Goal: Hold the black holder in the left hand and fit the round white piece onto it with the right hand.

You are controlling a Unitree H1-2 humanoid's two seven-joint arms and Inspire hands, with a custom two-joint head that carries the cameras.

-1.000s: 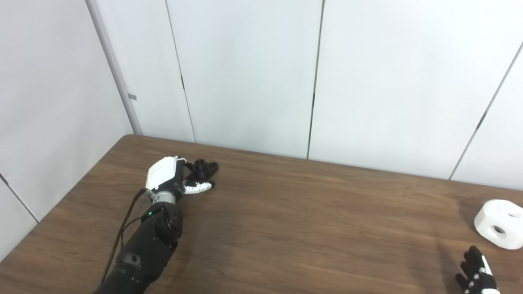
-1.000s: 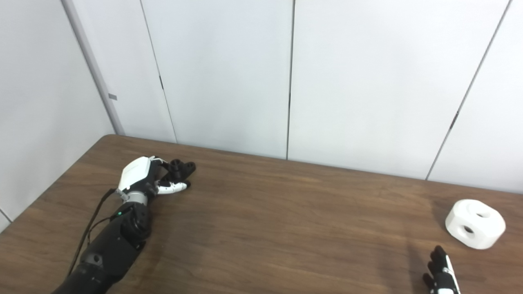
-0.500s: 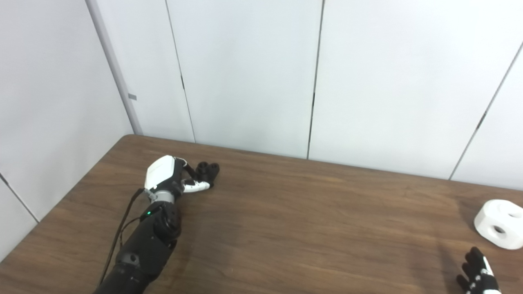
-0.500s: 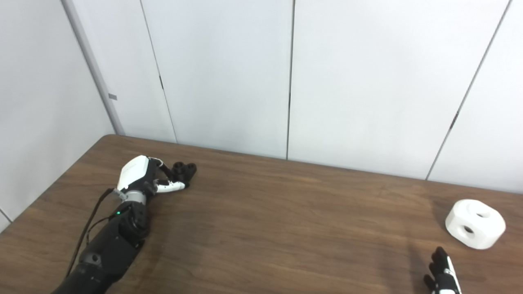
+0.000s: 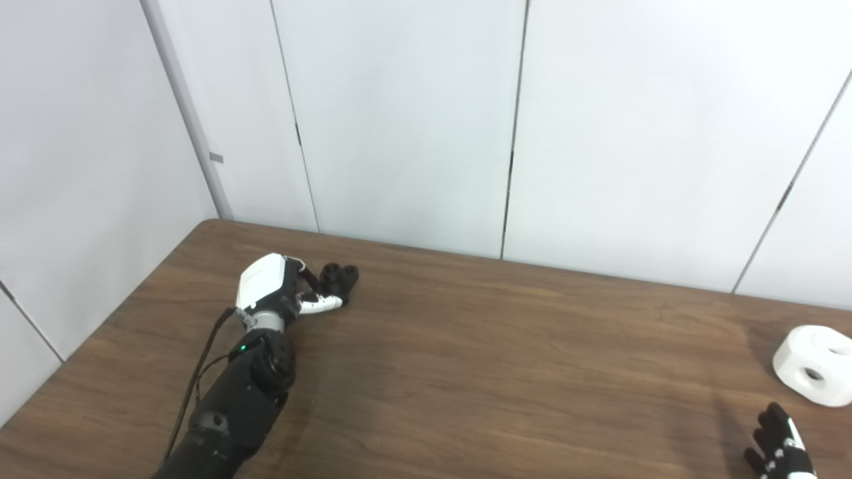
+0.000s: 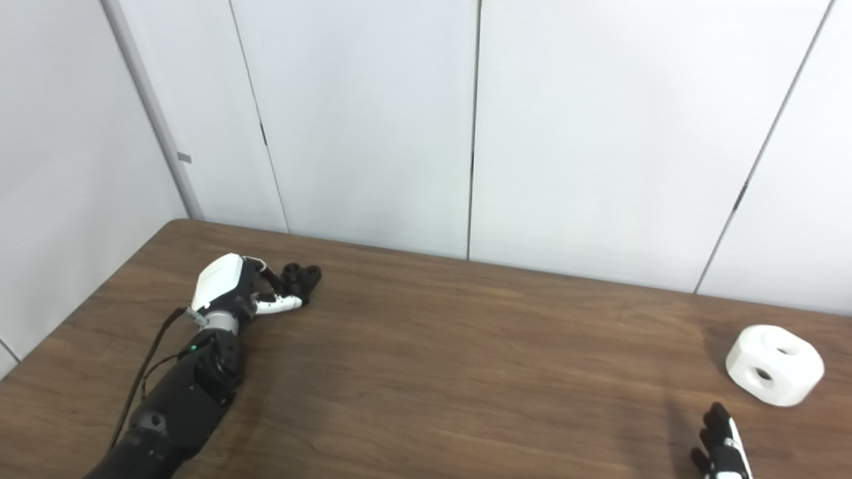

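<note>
The black holder [image 5: 339,275] lies on the brown table [image 5: 506,359] at the far left, near the back edge. My left hand [image 5: 278,287] reaches it from the near side, fingers curled around its left end and the white-tipped thumb pressed in below it. The round white piece [image 6: 774,364], with holes in its top and side, sits on the table at the far right. Only the spread fingers of my right hand [image 6: 722,451] show at the bottom right corner, just short of the white piece and holding nothing.
Pale wall panels [image 5: 413,120] rise right behind the table's back edge and along its left side. A cable [image 5: 200,372] runs along my left forearm. Bare wood stretches between the two hands.
My left hand's fingers have closed in on the black holder, which has turned and shifted slightly. The right hand has sunk a little toward the bottom edge. The white piece has not moved.
</note>
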